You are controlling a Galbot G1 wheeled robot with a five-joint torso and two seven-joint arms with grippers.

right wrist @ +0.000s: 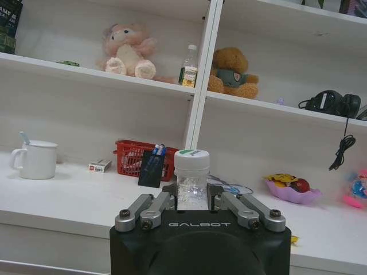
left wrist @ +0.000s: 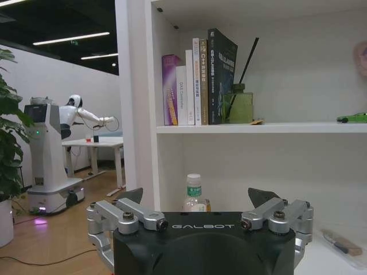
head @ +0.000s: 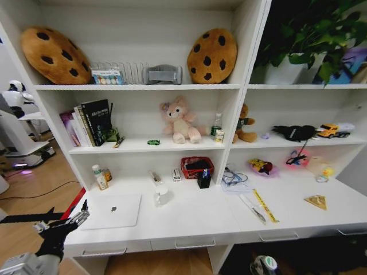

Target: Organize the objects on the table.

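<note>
Head view, off the desk's front-left corner: left gripper (head: pixel 60 225) hangs beside the table (head: pixel 189 220), fingers spread wide and empty. Silver laptop (head: pixel 112 210) lies just ahead of the fingertips and toward the robot's right, flat on the top. Beyond it stand small bottles (head: pixel 101 177) at the back wall, and farther right a white mug (head: pixel 161 195). Red basket (head: pixel 197 167), pens (head: pixel 253 208) and yellow ruler (head: pixel 265 206) sit well to the right of those fingers. Green toy car (head: pixel 153 142) rests on the shelf above. At the bottom edge a white-capped jar (head: pixel 265 264) pokes up, below the desk front.

Left wrist view: left gripper (left wrist: pixel 195 197) wide apart, nothing between the fingers. One bottle (left wrist: pixel 195 195) stands straight ahead in the gap, well beyond the tips. Books (left wrist: pixel 198 77) and the toy car (left wrist: pixel 352 117) are on the shelf above.

Right wrist view: right gripper (right wrist: pixel 191 199) is closed on the jar (right wrist: pixel 191 179), held upright. Past the fingertips: mug (right wrist: pixel 36 159) far to one side, basket (right wrist: pixel 143 160) near centre.

Judgement: a carry step, jar in hand, not yet set down. Next move likely calls for lifting the jar over the desk edge to a free patch of top, clear of the basket, and lowering it upright before releasing.
</note>
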